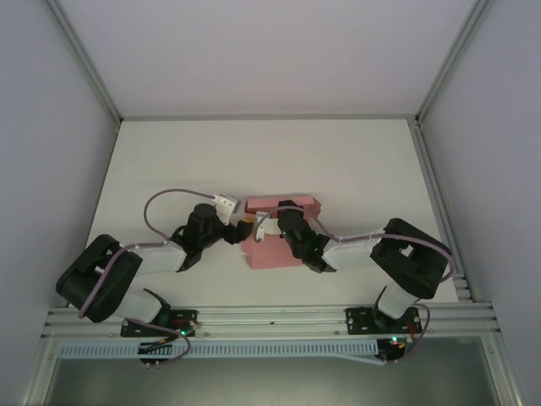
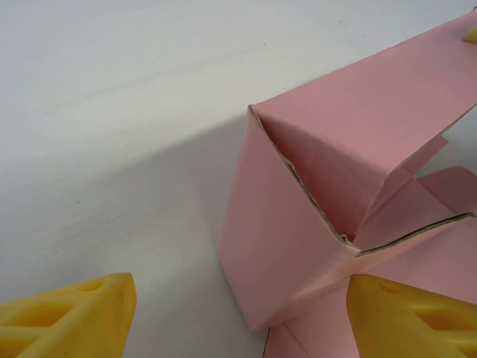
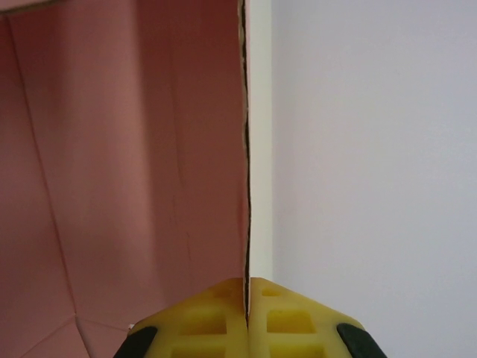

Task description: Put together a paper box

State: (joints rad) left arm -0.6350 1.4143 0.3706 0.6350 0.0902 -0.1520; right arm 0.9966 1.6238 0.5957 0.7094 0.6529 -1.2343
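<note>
A pink, thin-card paper box [image 1: 272,254], partly folded, sits near the middle of a white surface [image 1: 355,169], between the two arms. Some walls stand up, one corner seam gapes, and loose flaps lie beside it.

The right tool [image 3: 247,298] is pinched together on the edge of one wall, the card sandwiched between its yellow pads. The left tool [image 2: 242,291] is apart. One finger is over bare surface and the other is at a flap by the open corner, with the corner between them. Whether that finger touches the flap cannot be told.

Judged risks:
- The card is flimsy, so a hard pull by the right tool could crease or tear the wall, or drag the whole box.
- If the left tool closes off-line, it could crush the corner instead of tucking the flap.
- The seam may spring open once let go.
</note>
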